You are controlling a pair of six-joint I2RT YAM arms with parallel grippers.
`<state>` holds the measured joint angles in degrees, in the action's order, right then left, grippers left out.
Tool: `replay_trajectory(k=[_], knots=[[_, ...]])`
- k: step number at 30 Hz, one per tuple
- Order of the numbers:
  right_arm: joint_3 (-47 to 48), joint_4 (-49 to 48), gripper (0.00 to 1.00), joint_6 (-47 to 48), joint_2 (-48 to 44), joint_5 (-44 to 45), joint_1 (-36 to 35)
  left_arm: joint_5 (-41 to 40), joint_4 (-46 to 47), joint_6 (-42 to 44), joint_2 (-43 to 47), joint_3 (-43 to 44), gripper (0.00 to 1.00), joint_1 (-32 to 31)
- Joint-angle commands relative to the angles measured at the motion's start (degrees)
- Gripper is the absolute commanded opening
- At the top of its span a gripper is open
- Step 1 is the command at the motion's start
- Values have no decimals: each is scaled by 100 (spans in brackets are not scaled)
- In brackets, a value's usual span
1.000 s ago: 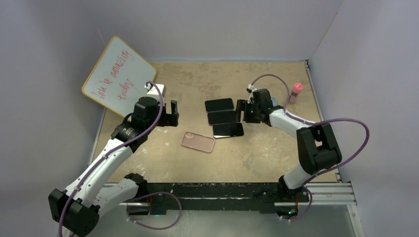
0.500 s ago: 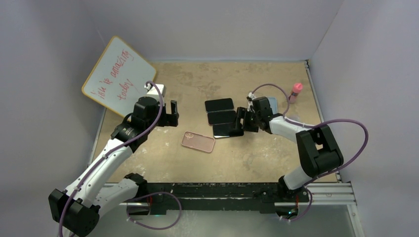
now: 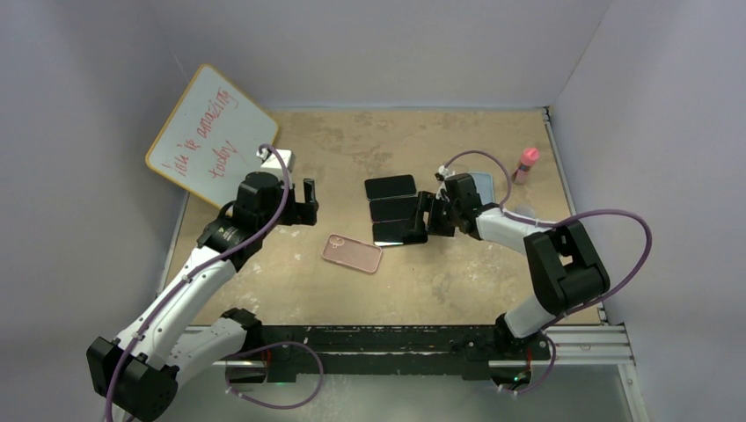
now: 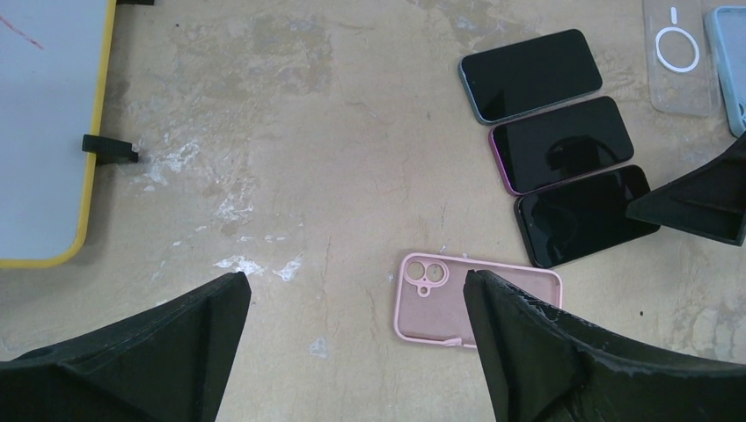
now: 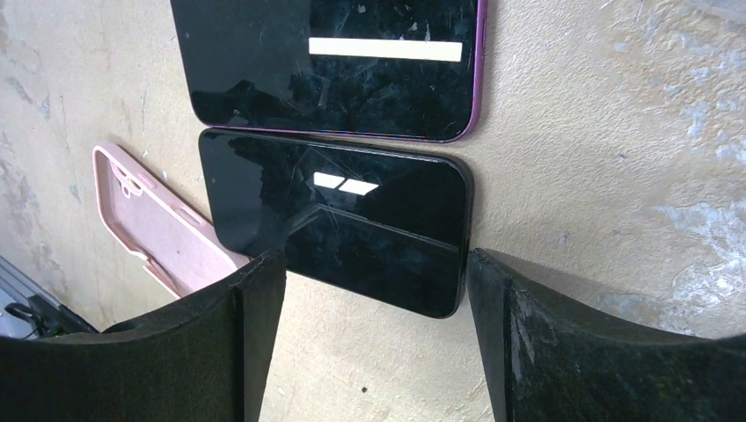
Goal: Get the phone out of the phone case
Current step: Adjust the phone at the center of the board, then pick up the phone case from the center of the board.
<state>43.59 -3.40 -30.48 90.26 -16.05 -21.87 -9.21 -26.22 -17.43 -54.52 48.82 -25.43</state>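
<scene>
Three bare phones lie screen up in a column: the far one [image 3: 391, 186], a purple-edged one [image 3: 394, 208] and a black one [image 3: 398, 232] nearest me. An empty pink case [image 3: 352, 253] lies inside up, left of the black phone. My right gripper [image 3: 422, 220] is open and low at the black phone's right end [image 5: 339, 229], jaws straddling its short edge. The purple-edged phone [image 5: 334, 61] and pink case [image 5: 154, 229] also show there. My left gripper [image 3: 310, 204] is open and empty, hovering beyond and left of the pink case [image 4: 478, 301].
A clear case [image 4: 679, 54] and a light blue case [image 4: 735, 61] lie right of the phones. A pink bottle [image 3: 527, 163] stands at the far right. A whiteboard [image 3: 213, 134] leans at the far left.
My right gripper has moved nearer and left, from beside the purple-edged phone to the black phone's end. The black phone has slid slightly left. The left arm has not moved.
</scene>
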Motion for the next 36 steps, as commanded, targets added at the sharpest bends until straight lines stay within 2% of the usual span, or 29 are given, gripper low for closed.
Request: replay_trajectory(k=[1,6,13,19,26,31,36], knots=[[209,73,77,95,-79,4,-56,60,188,-76,16,-35,98,73],[352,318,77,563,-498,357,-269,30,186,-85,61,-39,98,107],[501,461,74,1456,-865,893,-1329,-343,134,-84,255,-29,98,165],[754,630,68,2154,-633,1155,-2314,-552,117,-94,396,-30,98,200],[1410,976,58,2650,-8,1592,-3153,-636,108,-87,435,-29,98,244],[1668,1220,54,1899,233,2350,-3222,-477,82,-76,302,-13,98,267],[1398,1588,50,-242,-26,3263,-3234,-349,112,-60,275,-20,98,275]])
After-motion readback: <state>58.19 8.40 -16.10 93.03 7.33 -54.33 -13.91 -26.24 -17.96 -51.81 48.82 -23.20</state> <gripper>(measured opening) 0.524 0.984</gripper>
